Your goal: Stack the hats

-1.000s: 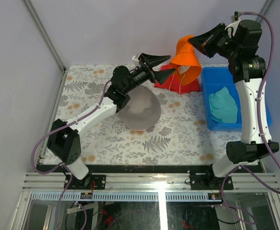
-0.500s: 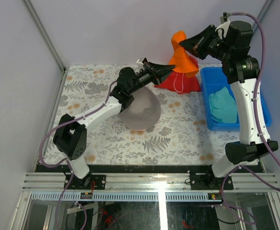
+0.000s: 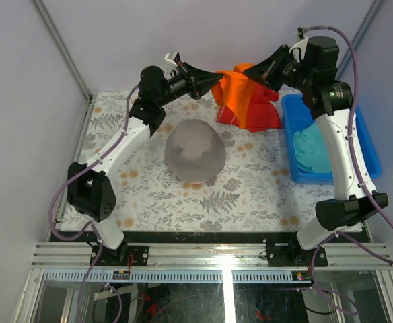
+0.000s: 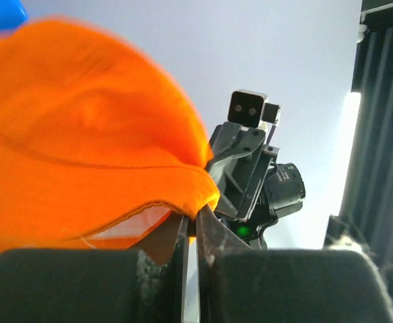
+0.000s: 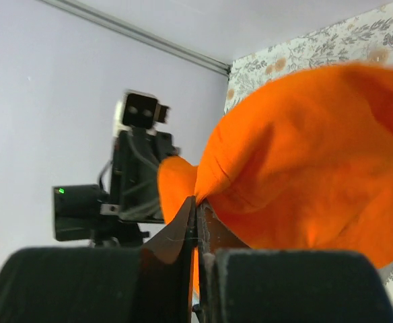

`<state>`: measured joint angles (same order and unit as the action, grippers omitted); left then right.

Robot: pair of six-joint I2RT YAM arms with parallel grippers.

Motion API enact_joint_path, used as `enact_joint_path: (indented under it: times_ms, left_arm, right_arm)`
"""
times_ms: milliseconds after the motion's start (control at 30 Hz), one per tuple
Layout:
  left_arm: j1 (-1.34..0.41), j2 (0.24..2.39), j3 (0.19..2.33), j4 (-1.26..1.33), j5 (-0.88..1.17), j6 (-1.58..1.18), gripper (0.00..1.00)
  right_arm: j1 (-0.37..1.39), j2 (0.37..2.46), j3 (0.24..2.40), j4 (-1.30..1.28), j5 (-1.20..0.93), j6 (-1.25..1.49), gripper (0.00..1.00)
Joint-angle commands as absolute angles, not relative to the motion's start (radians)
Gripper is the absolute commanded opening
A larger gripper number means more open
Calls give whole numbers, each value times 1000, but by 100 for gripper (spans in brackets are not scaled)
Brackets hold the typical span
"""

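Note:
An orange hat (image 3: 235,93) hangs in the air over the table's back edge, stretched between both grippers. My left gripper (image 3: 213,78) is shut on its brim from the left, my right gripper (image 3: 249,70) shut on its brim from the right. In the left wrist view the orange hat (image 4: 82,134) fills the left side, its edge pinched at the left gripper (image 4: 195,219). The right wrist view shows the orange hat (image 5: 304,155) pinched in the right gripper (image 5: 198,205). A grey hat (image 3: 195,152) lies crown up mid-table. A teal hat (image 3: 313,145) lies in the blue bin (image 3: 289,109).
A red hat (image 3: 262,116) lies on the floral table under and behind the orange hat, next to the blue bin at the right. Grey enclosure walls stand close behind both grippers.
The left gripper went from open to shut on the orange hat's brim, then moved back and left. The right gripper moved left with the hat, which now hangs spread between the two.

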<state>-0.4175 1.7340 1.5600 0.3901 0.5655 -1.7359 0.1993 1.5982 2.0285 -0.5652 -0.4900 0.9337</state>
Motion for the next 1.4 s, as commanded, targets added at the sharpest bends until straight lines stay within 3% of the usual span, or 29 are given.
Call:
enact_joint_path:
  times_ms: [0, 267, 900, 1367]
  left_arm:
    - [-345, 1715, 1706, 172, 629, -1491, 0]
    - [-261, 1750, 1829, -3, 797, -1247, 0]
    - [-141, 1627, 1385, 256, 935, -1220, 0]
    - [-38, 1682, 1417, 229, 1042, -1125, 0]
  right_arm:
    - [234, 1588, 2021, -523, -484, 883, 0]
    - [292, 1610, 1976, -489, -446, 837, 0]
    - [390, 1659, 1940, -488, -419, 755, 0]
    - [468, 1689, 1908, -487, -412, 748, 0]
